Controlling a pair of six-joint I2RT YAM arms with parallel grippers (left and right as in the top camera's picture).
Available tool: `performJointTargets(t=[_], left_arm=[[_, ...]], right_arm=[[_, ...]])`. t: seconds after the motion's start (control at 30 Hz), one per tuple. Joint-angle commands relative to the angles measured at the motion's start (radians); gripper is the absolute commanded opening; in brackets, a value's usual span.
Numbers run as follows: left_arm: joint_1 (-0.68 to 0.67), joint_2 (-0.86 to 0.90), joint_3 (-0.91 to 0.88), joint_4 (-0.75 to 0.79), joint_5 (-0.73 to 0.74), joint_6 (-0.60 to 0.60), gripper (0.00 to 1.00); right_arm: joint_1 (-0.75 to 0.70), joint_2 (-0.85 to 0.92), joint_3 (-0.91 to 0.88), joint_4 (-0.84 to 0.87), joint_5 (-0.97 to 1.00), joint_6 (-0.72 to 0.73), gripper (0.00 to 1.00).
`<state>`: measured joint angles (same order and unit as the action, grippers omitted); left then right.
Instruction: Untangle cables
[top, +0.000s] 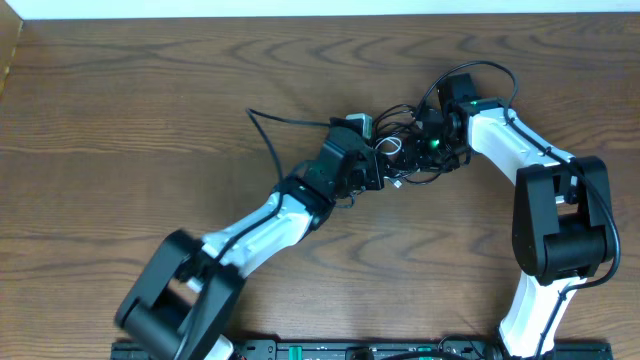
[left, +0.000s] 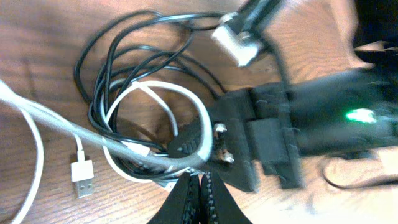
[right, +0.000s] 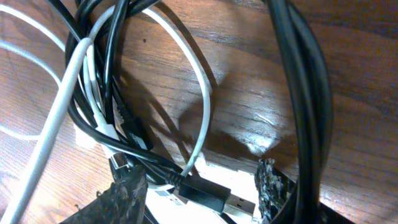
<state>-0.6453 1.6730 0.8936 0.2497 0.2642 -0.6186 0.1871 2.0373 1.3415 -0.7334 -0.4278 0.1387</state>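
Left wrist view: left gripper (left: 198, 178) fully closed beside the white cable (left: 62, 123); right gripper (right: 198, 186) half-open, straddling the black plug (right: 205, 194). Separation in hand; next, draw loops apart.

Robot lab: two arms (top: 255, 228), wooden table (top: 110, 130)

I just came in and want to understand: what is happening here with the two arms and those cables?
Two robot arms meet at the middle of the table over a black cable and a white cable, looped together in one tangle. The left fingers are shut at the edge of the white loop; whether they pinch a strand is not clear. The right fingers stand open around several strands and a black plug. The cables are not yet apart.
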Motion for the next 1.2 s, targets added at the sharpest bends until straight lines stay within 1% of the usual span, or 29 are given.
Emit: performJointTargets(t=[0.0, 0.13, 0.17, 0.23, 0.3, 0.33, 0.37, 0.43, 0.47, 0.6, 0.87, 1.07, 1.17], left_arm=[[0.000, -0.063, -0.002, -0.042, -0.051, 0.106, 0.07], [0.000, -0.055, -0.002, -0.070, -0.092, 0.093, 0.08], [0.000, -0.048, -0.002, -0.069, -0.097, 0.083, 0.12], [0.000, -0.035, -0.002, -0.051, -0.107, 0.083, 0.29], [0.000, -0.029, -0.002, -0.037, -0.141, 0.083, 0.51], [0.000, -0.029, -0.002, -0.032, -0.158, 0.083, 0.57], [0.000, -0.029, -0.002, -0.030, -0.177, 0.083, 0.61], [0.001, -0.029, -0.002, -0.024, -0.187, 0.083, 0.70], [0.000, -0.029, -0.002, -0.024, -0.187, 0.083, 0.73], [0.000, -0.029, -0.002, -0.024, -0.187, 0.084, 0.80], [-0.001, -0.029, -0.002, -0.029, -0.187, 0.083, 0.80], [-0.002, -0.025, -0.002, -0.066, -0.187, 0.083, 0.79], [-0.002, -0.025, -0.002, -0.093, -0.187, 0.083, 0.79]], right_arm=[[-0.006, 0.020, -0.013, 0.000, -0.004, -0.025, 0.53], [-0.014, 0.020, 0.002, -0.010, -0.013, -0.029, 0.52], [-0.017, 0.020, 0.007, -0.017, -0.013, -0.029, 0.48], [-0.025, 0.020, 0.019, -0.033, -0.013, -0.029, 0.45], [-0.032, 0.020, 0.029, -0.050, -0.013, -0.035, 0.43], [-0.035, 0.020, 0.034, -0.058, -0.013, -0.041, 0.43], [-0.039, 0.020, 0.037, -0.067, -0.013, -0.046, 0.45], [-0.048, 0.018, 0.045, -0.090, -0.017, -0.065, 0.54], [-0.051, 0.017, 0.048, -0.100, -0.017, -0.072, 0.55], [-0.072, -0.021, 0.058, -0.128, -0.027, -0.088, 0.56], [-0.082, -0.184, 0.058, -0.138, -0.027, -0.072, 0.56], [-0.072, -0.194, 0.058, -0.121, -0.027, -0.064, 0.59], [-0.065, -0.191, 0.058, -0.106, -0.019, -0.032, 0.59]])
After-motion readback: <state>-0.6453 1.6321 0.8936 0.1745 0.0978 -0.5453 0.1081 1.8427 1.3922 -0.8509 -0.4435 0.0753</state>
